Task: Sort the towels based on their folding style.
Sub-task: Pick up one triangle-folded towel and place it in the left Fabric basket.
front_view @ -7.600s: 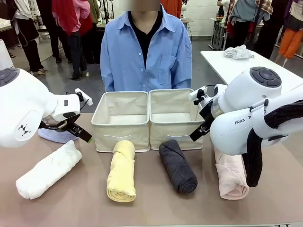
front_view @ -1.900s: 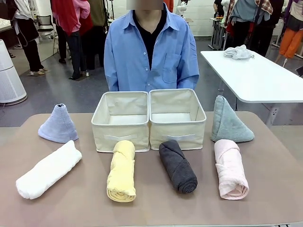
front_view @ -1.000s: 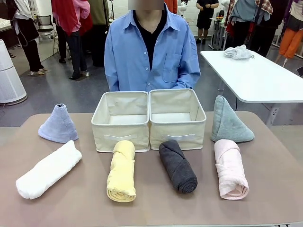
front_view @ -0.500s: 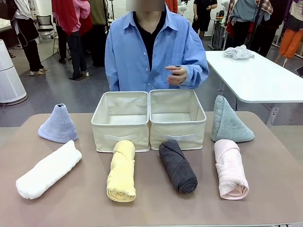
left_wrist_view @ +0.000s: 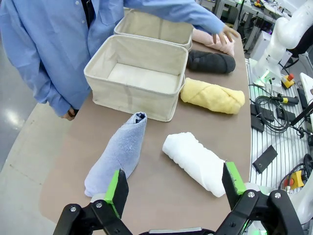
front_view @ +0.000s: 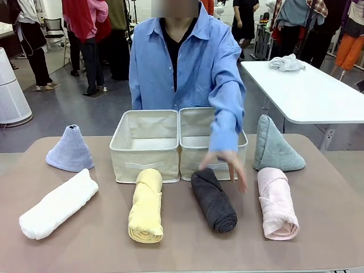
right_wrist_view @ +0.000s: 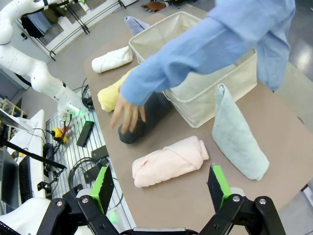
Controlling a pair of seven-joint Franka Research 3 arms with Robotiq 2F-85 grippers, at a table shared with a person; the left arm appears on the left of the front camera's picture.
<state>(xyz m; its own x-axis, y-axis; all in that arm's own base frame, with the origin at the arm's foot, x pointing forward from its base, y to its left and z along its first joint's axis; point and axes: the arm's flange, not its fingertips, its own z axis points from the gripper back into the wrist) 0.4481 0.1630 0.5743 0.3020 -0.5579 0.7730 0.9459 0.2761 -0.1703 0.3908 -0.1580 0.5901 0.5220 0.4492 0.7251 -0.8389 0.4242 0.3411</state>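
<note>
- Reaches forward with the person's hand (front_view: 227, 165), open, fingers spread and pointing down, nothing held; half a second ago kept it loosely curled at the chest.
- Brings it over the front wall of the right box (front_view: 196, 163), above the gap between the dark grey roll (front_view: 214, 200) and the pink roll (front_view: 276, 203); cannot tell whether it touches either.
- Reads as the opening move of the sort, probably going for a roll first.
- Leaves every towel where it lay a second ago: nothing boxed, all the sorting still to do.
- Counting the towels: six, all on the table (front_view: 182, 253).
- Four rolls in the near row: white roll (front_view: 58, 203), pale yellow roll (front_view: 146, 206), then the dark grey and the pink.
- Two cones, upright at the far ends: lavender-blue cone (front_view: 70, 150) beside the left box (front_view: 142, 163), grey-green cone (front_view: 274, 146) just beside the right box.
- Two boxes, side by side and touching, both empty.
- Farther out, two grippers held back above the table's ends: left gripper (left_wrist_view: 175, 185) and right gripper (right_wrist_view: 160, 185), each with jaws wide apart and nothing between them.
</note>
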